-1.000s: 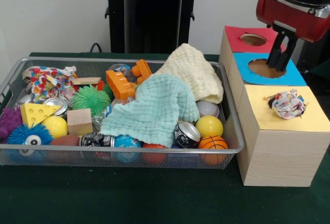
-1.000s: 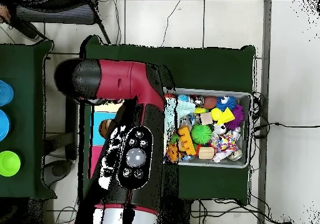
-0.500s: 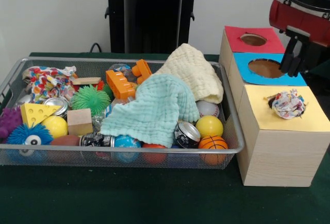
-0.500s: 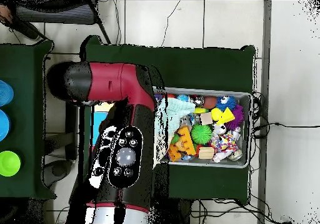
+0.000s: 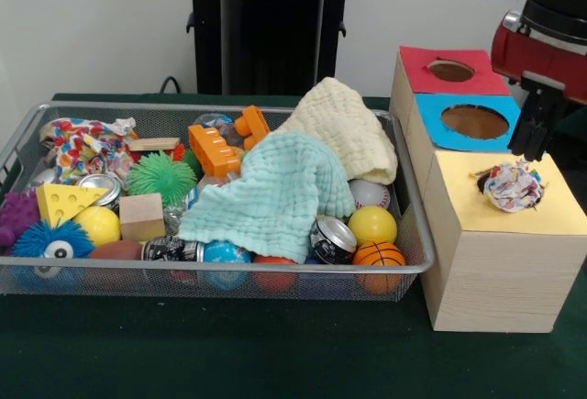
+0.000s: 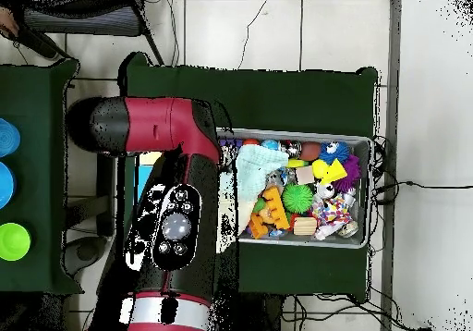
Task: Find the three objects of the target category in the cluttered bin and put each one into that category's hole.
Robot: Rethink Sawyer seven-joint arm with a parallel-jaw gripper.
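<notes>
We see the claw point(image 5: 535, 142) above the box, but cannot tell how it stands. One wrapper point(image 5: 512, 185) sits in the yellow hole point(image 5: 481, 182); another point(image 5: 83, 145) lies in the basket point(image 5: 415, 199).

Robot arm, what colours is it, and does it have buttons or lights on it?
The arm is a fat, rounded tube of glossy red and black. From overhead, a black oval panel sits on it, holding small round buttons around a bigger pale grey one. A silvery-white band wraps it near the base. In the front view, the dark gripper hangs from a red shell with a silver trim.
</notes>
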